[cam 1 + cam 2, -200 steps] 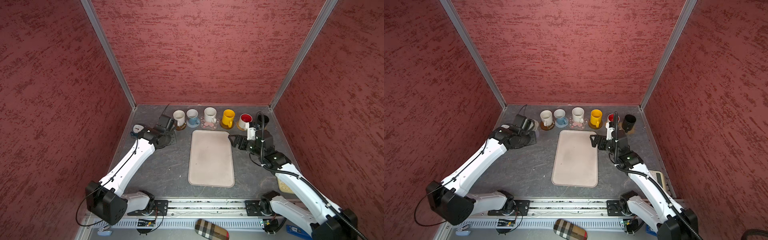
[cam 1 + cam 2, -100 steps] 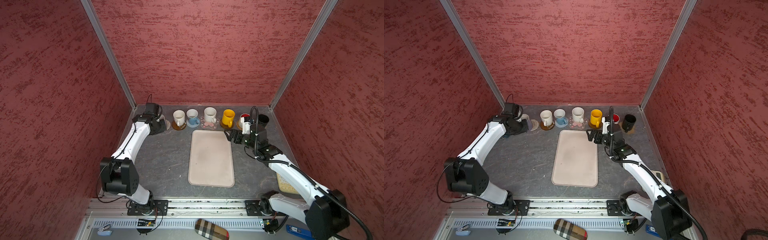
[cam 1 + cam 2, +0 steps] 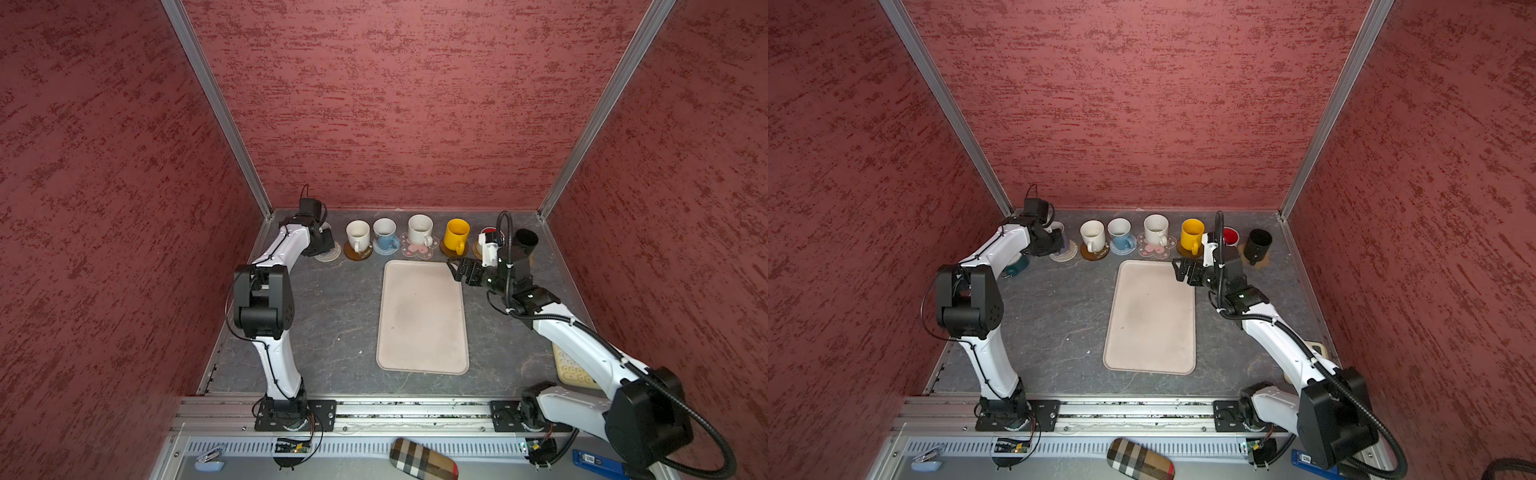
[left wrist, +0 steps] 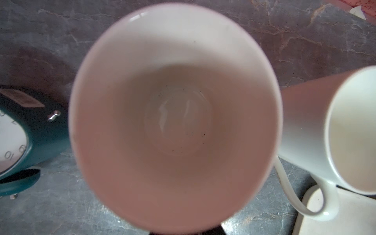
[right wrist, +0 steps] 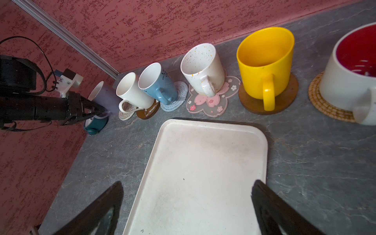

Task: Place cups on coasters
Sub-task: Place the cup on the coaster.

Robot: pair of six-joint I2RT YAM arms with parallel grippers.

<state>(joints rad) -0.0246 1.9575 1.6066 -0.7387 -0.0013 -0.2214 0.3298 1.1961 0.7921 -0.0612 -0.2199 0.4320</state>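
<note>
Six cups [image 3: 420, 230] stand on coasters [image 3: 417, 249] along the back wall in both top views, white cup [image 3: 357, 235] to black cup [image 3: 1258, 245], and my right gripper [image 3: 455, 270] hangs over the tray [image 3: 1150, 324] corner. Left wrist view: the lavender cup [image 4: 175, 122] fills the frame. Right wrist view: my left gripper [image 5: 98, 111] pinches its handle beside a pale spiral coaster [image 5: 126, 109]; right fingers [image 5: 97, 213] spread wide.
</note>
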